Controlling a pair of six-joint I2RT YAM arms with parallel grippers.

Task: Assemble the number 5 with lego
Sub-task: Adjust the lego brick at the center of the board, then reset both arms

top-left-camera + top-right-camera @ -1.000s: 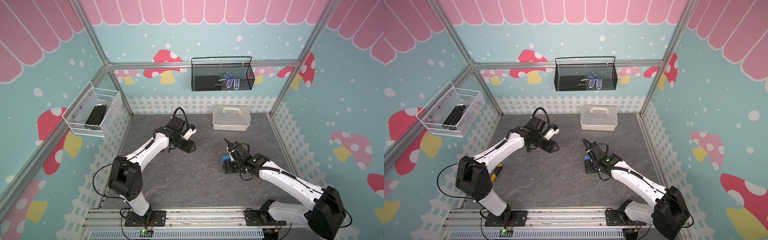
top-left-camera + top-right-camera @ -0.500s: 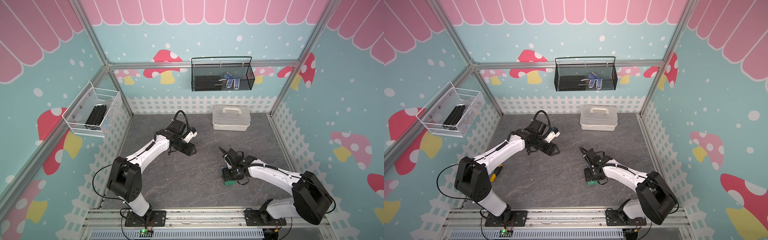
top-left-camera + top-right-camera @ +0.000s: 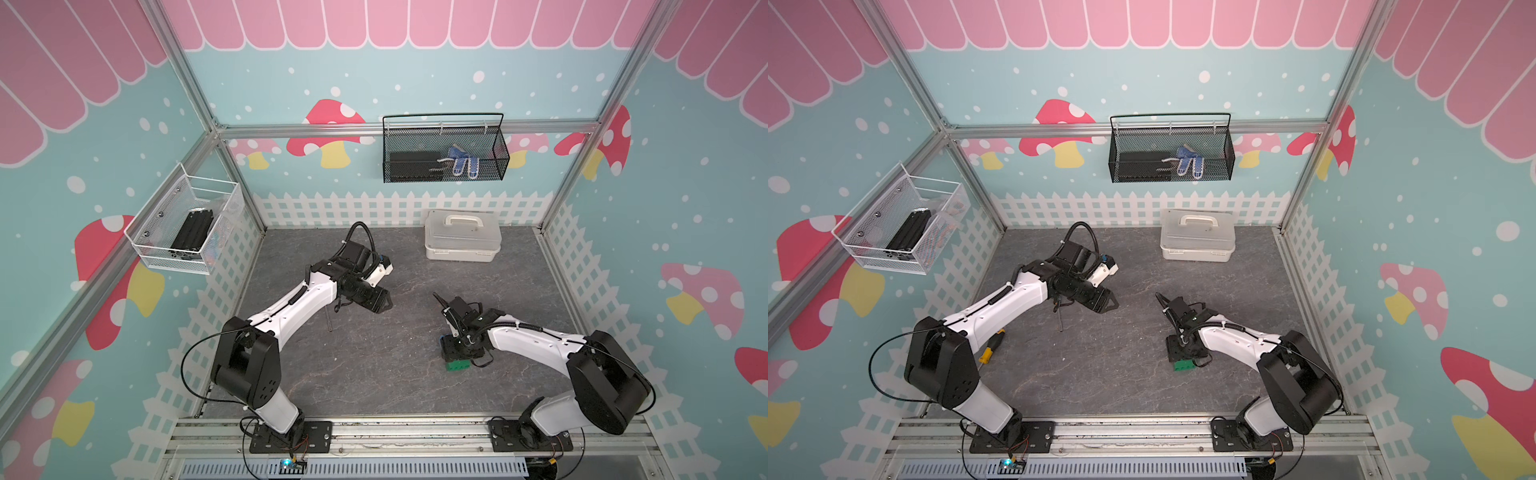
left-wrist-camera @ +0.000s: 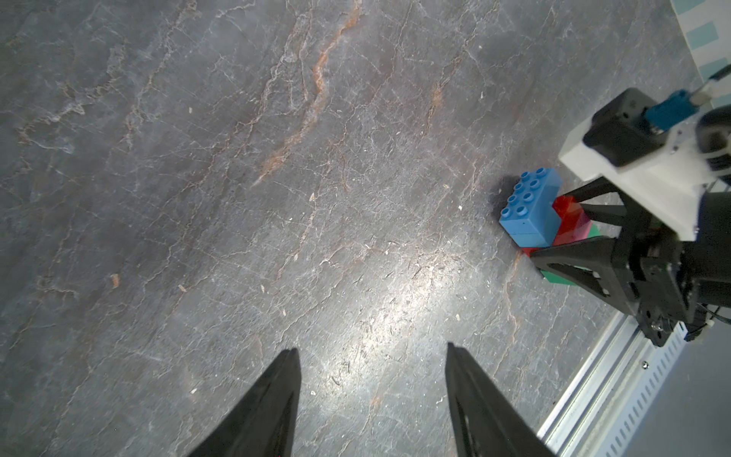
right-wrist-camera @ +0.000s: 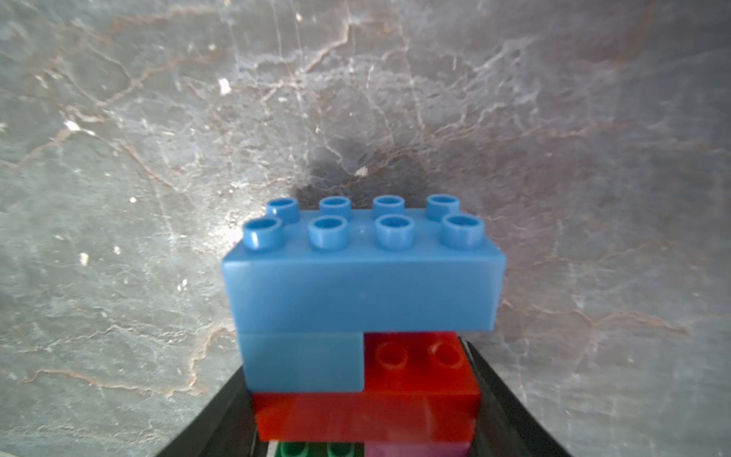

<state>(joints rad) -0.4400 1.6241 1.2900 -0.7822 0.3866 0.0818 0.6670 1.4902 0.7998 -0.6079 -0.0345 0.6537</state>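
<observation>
In a top view I see the number 5 (image 3: 457,365) lower right of centre on the floor (image 3: 374,374), beneath my right gripper (image 3: 456,355). Left wrist view: left gripper (image 4: 372,348) at the bottom edge, spread and empty. Right wrist view: fingers (image 5: 510,419) clamp the red brick (image 5: 364,415) by its ends.

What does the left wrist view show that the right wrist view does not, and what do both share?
Left wrist only: the left end effector, open and empty, and the silver metal rail. Right wrist only: studs on the green plastic brick. Both: the long blue studded plastic brick topping the stack, the right end effector gripping the stack, the grey stone-patterned table.
</observation>
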